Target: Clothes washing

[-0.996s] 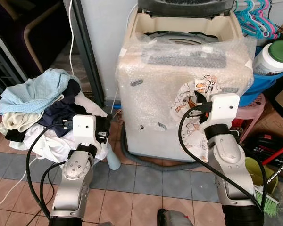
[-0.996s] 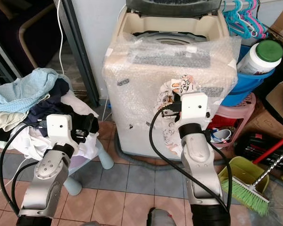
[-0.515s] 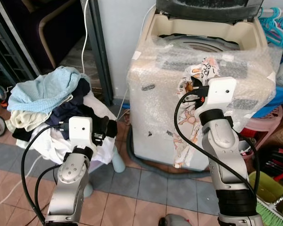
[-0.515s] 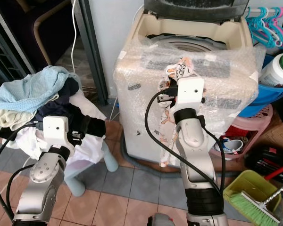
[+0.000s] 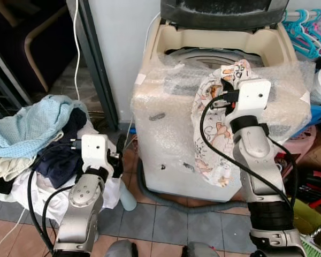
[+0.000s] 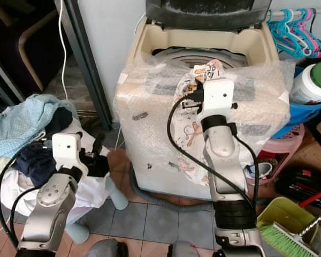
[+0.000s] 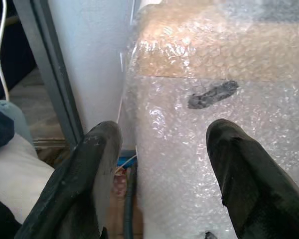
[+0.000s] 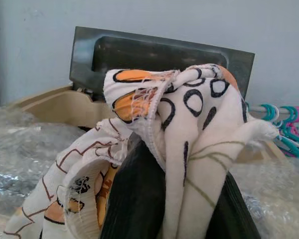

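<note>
I am holding the right end effector (image 5: 228,80) up at the front edge of the washing machine (image 5: 214,107), just at the level of its open tub. Its 2 black fingers (image 8: 139,199) are pinching a white garment (image 5: 216,128) printed with orange and black cartoon figures. The top of the garment is bunching over the fingers, and the rest is hanging down along the front of the machine, which is wrapped in bubble wrap (image 5: 166,123). The dark lid (image 5: 222,13) of the machine is standing open behind the tub, against the pale wall.

I am keeping the left end effector (image 5: 119,155) low, near the left side of the machine. Its 2 fingers (image 7: 94,174) are spread apart and are gripping nothing; through the left wrist view I am seeing the wrapped corner of the machine between them, with a dark metal frame (image 7: 50,79) beside it.

To the robot's left, a pile of laundry (image 5: 37,139) is lying on a small pale stool (image 6: 115,195): a light blue cloth on top, dark blue and white pieces under it. On the right side, turquoise and pink hangers (image 5: 307,32) are hanging, a blue basin (image 6: 305,110) is carrying a white jar with a green cap (image 6: 313,80), and a green brush (image 6: 281,235) is lying on the tiled floor (image 5: 166,225).
</note>
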Tool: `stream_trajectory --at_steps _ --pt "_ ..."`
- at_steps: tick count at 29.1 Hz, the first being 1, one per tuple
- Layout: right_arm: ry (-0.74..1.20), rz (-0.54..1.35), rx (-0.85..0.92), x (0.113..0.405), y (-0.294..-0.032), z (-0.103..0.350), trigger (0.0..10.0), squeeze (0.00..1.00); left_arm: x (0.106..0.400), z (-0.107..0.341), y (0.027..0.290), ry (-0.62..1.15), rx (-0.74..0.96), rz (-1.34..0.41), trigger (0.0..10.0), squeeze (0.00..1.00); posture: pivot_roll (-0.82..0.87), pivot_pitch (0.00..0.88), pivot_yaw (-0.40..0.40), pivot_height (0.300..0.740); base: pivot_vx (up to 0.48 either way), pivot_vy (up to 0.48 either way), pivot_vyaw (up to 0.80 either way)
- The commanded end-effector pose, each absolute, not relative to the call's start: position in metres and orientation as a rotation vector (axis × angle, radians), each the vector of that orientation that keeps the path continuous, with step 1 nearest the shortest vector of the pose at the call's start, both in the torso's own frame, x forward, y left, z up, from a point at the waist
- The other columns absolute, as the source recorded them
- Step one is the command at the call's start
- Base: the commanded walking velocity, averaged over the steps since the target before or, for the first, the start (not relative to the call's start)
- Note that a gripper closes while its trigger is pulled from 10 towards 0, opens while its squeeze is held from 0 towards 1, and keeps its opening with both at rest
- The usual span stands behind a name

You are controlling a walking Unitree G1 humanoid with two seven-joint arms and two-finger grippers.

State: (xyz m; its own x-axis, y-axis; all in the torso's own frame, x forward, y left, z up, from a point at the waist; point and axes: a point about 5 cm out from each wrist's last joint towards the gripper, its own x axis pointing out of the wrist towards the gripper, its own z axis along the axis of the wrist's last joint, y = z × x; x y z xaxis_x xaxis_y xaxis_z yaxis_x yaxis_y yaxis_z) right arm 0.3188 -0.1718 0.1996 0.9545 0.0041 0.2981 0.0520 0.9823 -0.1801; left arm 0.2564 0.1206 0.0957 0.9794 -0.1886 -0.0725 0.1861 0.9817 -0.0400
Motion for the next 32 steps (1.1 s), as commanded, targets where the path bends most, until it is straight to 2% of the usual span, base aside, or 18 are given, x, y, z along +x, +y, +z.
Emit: stream_trajectory --at_steps 1,12,16,19,20,23,28,32 --pt "-0.360 -0.014 -0.183 0.326 -0.167 0.215 10.0 0.00 0.256 0.097 0.133 0.072 -0.004 -0.158 10.0 0.00 -0.02 0.057 0.025 0.740 0.469 0.000 0.00" --pt "-0.364 0.035 -0.225 0.351 -0.174 0.237 10.0 0.00 0.254 0.096 0.135 0.083 -0.016 -0.142 10.0 0.00 -0.01 0.057 0.019 0.740 0.407 0.000 0.00" --pt "-0.418 0.055 -0.237 0.375 -0.176 0.274 10.0 0.00 0.253 0.094 0.135 0.100 -0.015 -0.126 10.0 0.00 0.00 0.066 0.013 0.740 0.000 0.000 0.00" --pt "-0.435 0.070 -0.225 0.381 -0.176 0.285 10.0 0.00 0.253 0.094 0.136 0.102 -0.015 -0.125 10.0 0.00 0.01 0.063 0.007 0.740 0.000 0.000 0.00" --pt "-0.462 0.084 -0.205 0.392 -0.178 0.310 10.0 0.00 0.251 0.094 0.136 0.105 -0.016 -0.121 10.0 0.00 0.02 0.063 0.000 0.740 0.000 0.000 0.00" --pt "-0.469 0.103 -0.196 0.401 -0.178 0.332 10.0 0.00 0.249 0.094 0.136 0.108 -0.015 -0.114 10.0 0.00 0.03 0.064 -0.011 0.740 0.000 0.000 0.00" --pt "-0.424 0.188 -0.210 0.412 -0.163 0.343 10.0 0.00 0.246 0.094 0.139 0.109 -0.016 -0.089 10.0 0.00 0.06 0.068 -0.030 0.740 0.000 0.000 0.00" --pt "-0.291 0.269 -0.225 0.420 -0.144 0.321 10.0 0.00 0.244 0.094 0.141 0.110 -0.019 -0.071 10.0 0.00 0.07 0.070 -0.040 0.740 0.000 0.000 0.00"
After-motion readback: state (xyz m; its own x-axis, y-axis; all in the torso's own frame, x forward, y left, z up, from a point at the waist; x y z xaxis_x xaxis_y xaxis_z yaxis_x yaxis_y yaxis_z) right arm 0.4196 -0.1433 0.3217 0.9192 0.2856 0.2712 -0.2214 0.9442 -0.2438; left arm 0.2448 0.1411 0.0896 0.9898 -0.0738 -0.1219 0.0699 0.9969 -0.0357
